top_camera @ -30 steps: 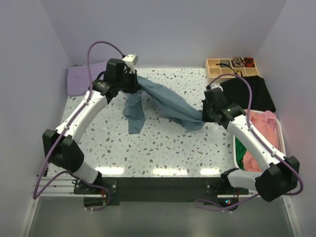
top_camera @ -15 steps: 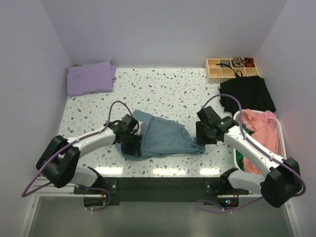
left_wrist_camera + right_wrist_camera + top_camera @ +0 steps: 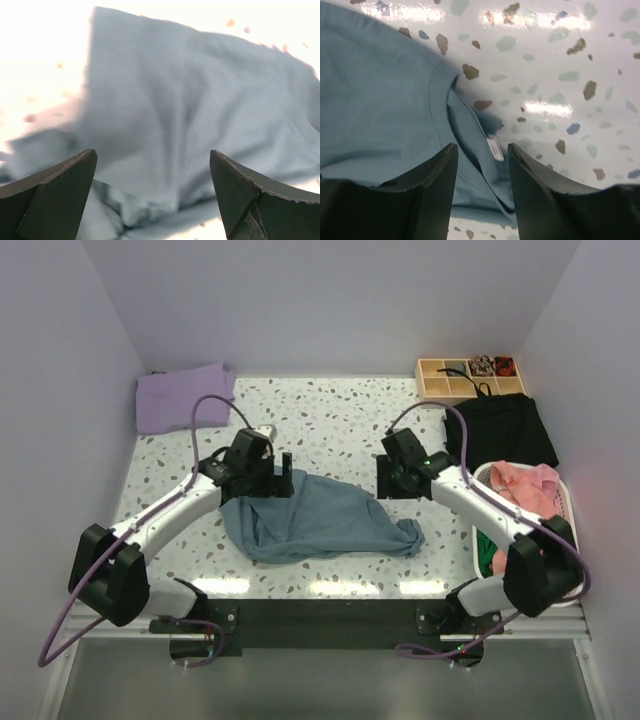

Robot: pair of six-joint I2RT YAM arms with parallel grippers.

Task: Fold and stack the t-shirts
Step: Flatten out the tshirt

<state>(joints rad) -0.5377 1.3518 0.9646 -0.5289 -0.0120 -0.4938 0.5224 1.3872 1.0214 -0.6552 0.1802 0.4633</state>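
White speckled table (image 3: 340, 420) seen from above, with two robot arms bolted at its near edge. A large slate-blue t-shirt (image 3: 315, 518) lies on it by the middle of the near edge, loosely spread and rumpled, with one end bunched toward the right; it is not folded. At the right edge of the table stands a white basket (image 3: 571, 508) with salmon-pink t-shirts (image 3: 528, 485) heaped inside. In the far left corner rests a lavender t-shirt (image 3: 184, 397), folded into a neat rectangle. The left gripper (image 3: 281, 483) hangs over the blue shirt's far left part, its fingers spread wide with nothing between them. The right gripper (image 3: 384, 483) hangs just past the shirt's far right edge, fingers parted and empty; its wrist view shows the collar and label below. By the look of it, one shirt is finished, the blue one needs flattening, folding and stacking, and the pink ones wait their turn.
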